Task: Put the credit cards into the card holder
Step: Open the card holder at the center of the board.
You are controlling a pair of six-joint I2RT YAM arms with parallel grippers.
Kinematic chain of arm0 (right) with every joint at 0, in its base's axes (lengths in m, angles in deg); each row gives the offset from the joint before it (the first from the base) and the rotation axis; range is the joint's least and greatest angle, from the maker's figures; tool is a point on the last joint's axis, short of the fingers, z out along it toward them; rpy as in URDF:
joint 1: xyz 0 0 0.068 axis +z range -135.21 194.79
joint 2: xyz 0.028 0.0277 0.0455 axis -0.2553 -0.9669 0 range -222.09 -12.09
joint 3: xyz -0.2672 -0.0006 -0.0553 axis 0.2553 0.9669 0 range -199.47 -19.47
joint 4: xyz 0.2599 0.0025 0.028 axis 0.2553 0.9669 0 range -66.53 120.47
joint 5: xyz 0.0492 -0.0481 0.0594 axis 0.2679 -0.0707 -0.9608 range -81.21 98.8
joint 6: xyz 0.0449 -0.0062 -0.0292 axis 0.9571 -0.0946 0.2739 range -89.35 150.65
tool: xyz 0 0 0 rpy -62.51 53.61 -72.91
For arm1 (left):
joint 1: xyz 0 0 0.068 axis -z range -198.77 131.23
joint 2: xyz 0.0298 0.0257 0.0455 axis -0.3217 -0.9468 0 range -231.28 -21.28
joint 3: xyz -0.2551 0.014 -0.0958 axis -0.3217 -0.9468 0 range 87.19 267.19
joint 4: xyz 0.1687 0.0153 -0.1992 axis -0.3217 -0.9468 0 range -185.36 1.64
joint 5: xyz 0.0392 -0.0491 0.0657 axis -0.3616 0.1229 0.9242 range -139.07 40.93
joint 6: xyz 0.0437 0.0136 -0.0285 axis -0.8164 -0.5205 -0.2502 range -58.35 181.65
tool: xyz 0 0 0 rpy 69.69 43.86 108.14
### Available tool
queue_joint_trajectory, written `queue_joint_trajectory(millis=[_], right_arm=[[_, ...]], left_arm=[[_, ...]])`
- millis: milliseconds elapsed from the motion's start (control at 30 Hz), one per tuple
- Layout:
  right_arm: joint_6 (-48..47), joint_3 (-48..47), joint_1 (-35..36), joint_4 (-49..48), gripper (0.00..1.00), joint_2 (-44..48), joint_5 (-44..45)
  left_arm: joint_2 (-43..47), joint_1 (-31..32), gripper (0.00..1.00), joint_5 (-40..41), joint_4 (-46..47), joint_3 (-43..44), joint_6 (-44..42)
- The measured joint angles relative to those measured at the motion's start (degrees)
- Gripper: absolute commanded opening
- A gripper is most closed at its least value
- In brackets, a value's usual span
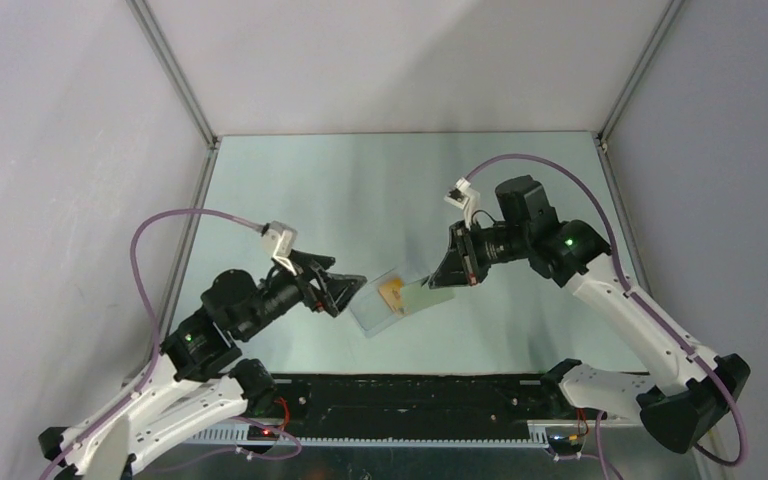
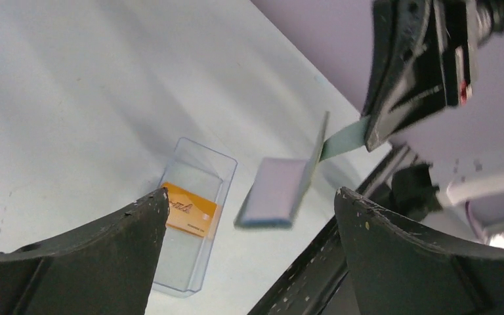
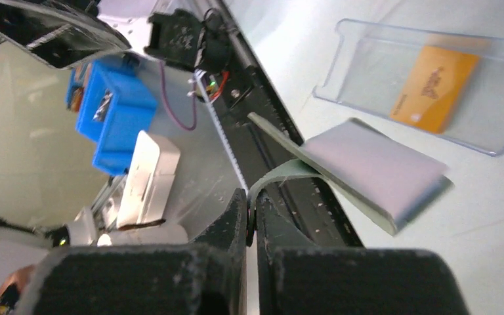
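Nearest us, the left gripper (image 1: 348, 292) has its jaws spread wide and empty, just left of the clear plastic box (image 1: 372, 312) on the bench (image 1: 360, 190). Inside the box we see one orange credit card (image 3: 436, 85) lying flat. Just right of the box, the grey-green card holder (image 3: 374, 164) hangs unfolded and tilted, its light blue inside showing; we cannot tell whether its low edge touches the bench. Farther right of the box, the right gripper (image 3: 251, 200) is clamped tight on the holder's thin tab.
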Motion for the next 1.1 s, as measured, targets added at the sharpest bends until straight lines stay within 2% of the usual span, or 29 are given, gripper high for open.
queue_joint_trajectory(millis=[333,533,833,1100], right_arm=[[-5.6,-1.5,3.1,4.3,0.0,-1.8,-14.6],[-7.0,-1.7,4.3,4.8,0.0,-1.4,-21.8],[-7.2,-2.2,7.9,5.7,0.0,-1.0,-25.8],[-7.1,-2.5,8.9,5.8,0.0,-1.0,-27.1]], left_arm=[[-4.9,0.0,1.0,-22.5,-0.7,0.7,-24.9],[-9.7,0.0,0.99,-33.9,-1.1,4.5,-36.9],[-21.1,0.0,0.98,-46.2,0.5,7.2,-50.1],[-25.9,0.0,0.98,-55.4,2.0,9.9,-58.4]])
